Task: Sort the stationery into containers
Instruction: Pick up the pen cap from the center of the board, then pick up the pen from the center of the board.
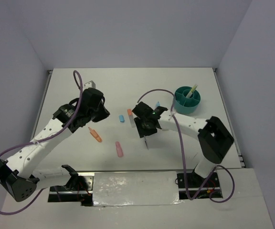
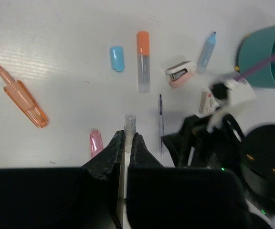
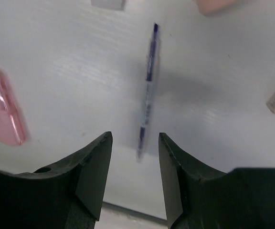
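My left gripper [image 2: 129, 136] is shut on a thin clear pen [image 2: 130, 119] whose capped end sticks out past the fingertips, above the table. In the top view that gripper [image 1: 98, 116] is left of centre. My right gripper [image 3: 135, 143] stands open low over a thin blue-ink pen [image 3: 147, 93], the pen's near end lying between the fingertips. The teal container [image 1: 187, 99] stands at the back right with a yellow pen [image 1: 192, 91] in it. An orange highlighter [image 1: 95, 134], a pink highlighter [image 1: 119, 149], a blue cap [image 1: 121, 117] and an orange-capped marker [image 1: 129, 113] lie loose.
In the left wrist view a pink-and-white piece [image 2: 180, 74] and a blue highlighter [image 2: 206, 46] lie near the teal container [image 2: 266, 57]. The right arm [image 2: 214, 143] is close on the right. White walls ring the table [image 1: 128, 81].
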Motion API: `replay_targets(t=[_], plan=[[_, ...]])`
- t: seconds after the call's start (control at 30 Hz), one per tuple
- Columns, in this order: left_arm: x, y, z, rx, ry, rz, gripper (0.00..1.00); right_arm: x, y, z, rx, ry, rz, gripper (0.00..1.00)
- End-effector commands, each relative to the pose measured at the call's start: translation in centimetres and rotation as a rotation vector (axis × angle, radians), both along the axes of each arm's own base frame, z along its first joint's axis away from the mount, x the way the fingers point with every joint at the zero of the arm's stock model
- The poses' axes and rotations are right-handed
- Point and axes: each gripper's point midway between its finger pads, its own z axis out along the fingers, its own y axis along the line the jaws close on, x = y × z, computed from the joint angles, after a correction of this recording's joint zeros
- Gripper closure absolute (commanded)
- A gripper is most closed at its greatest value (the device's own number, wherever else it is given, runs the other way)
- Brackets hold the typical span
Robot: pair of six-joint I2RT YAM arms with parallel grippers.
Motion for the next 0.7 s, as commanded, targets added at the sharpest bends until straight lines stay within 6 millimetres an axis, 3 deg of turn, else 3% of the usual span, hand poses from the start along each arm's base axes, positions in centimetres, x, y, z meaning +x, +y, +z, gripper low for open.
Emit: replay_targets(t=[0.0,0.13,0.33,0.53,0.6,0.67], plan=[[0.4,-1.6,3.5,0.001,-0.101,-0.211,1.0,1.7,1.6,-0.5,-0.047,-0.034,-0.024,0.49],[0.6,-2.1,5.1,0.01,-0.127,-0.29,1.0,2.2,2.5,-2.1,-0.058,-0.02,-0.044,0.49],[0.4,-3.3,5.4,-0.031,-0.127,-0.373,1.0,2.3,2.4,-5.0,-0.115,0.009,-0.066,0.54],[0.9,-3.2,4.6,-0.042,-0.114,-0.357,1.0,0.6,2.2,-6.8,-0.1,0.057,-0.058,0.8],[1.2,-3.3,5.0,-0.07,-0.112,-0.353,1.0,0.2,2.8,-5.8,-0.059,0.044,-0.051,0.89],[1.6,-4.2,6.2,-0.141,-0.145,-0.386,1.0,-0.3,3.7,-2.1,0.052,0.004,-0.057,1.0]])
